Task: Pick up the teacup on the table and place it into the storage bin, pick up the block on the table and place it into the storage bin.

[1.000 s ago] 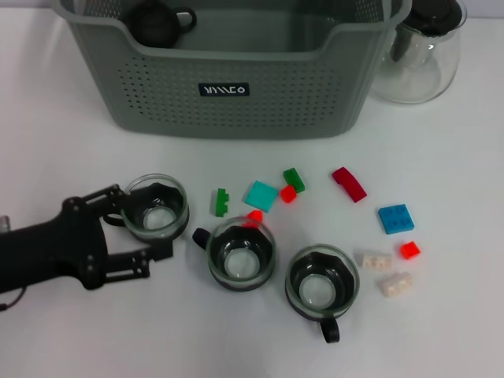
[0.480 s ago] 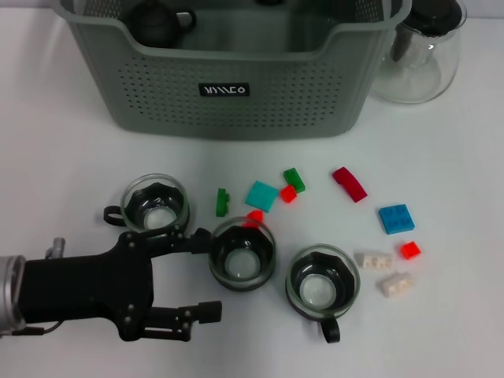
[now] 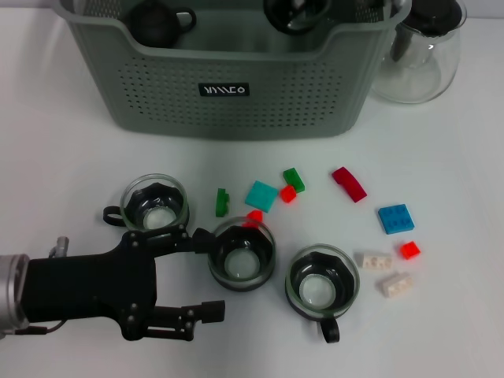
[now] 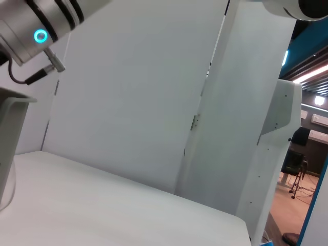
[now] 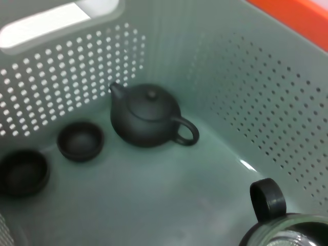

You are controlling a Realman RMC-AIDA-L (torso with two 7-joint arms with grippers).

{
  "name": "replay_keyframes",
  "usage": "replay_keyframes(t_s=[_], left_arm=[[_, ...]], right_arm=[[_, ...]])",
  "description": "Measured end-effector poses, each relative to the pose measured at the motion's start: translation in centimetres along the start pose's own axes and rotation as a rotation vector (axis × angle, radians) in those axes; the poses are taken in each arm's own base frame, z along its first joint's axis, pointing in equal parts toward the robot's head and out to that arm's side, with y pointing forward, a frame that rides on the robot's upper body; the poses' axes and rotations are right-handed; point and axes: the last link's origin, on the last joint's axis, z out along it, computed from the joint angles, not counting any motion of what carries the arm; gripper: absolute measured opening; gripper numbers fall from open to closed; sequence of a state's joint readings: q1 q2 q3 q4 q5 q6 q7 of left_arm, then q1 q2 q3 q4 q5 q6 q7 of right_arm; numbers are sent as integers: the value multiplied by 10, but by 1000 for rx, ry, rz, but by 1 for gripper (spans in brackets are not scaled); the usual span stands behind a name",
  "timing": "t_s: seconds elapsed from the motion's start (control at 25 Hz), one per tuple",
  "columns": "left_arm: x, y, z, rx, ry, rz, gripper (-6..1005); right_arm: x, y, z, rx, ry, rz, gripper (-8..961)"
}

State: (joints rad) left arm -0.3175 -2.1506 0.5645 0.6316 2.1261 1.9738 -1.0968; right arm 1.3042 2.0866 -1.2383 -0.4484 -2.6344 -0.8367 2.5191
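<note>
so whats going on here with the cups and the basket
The left gripper is open in the air, left of the middle teacup of three on the table, not yet closed. The right arm is over the storage bin, holding another glass cup inside it off to the side of a dark teapot. Coloured blocks lie untouched.

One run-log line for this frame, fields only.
left gripper: open beside middle teacup | right gripper: teacup over storage bin | table: three teacups, blocks
</note>
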Motion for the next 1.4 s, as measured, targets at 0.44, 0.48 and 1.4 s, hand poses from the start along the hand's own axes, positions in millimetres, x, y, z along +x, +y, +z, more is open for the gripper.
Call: replay_keyframes(t_s=[0.44, 0.48, 1.4], left_arm=[[1, -2, 1, -2, -1, 5, 846], [2, -2, 1, -1, -1, 5, 846], [4, -8, -8, 32, -14, 20, 843]], right_arm=[[10, -5, 3, 15, 7, 39, 59], [10, -5, 3, 20, 11, 35, 60], [89, -27, -186, -439, -981, -85, 584]])
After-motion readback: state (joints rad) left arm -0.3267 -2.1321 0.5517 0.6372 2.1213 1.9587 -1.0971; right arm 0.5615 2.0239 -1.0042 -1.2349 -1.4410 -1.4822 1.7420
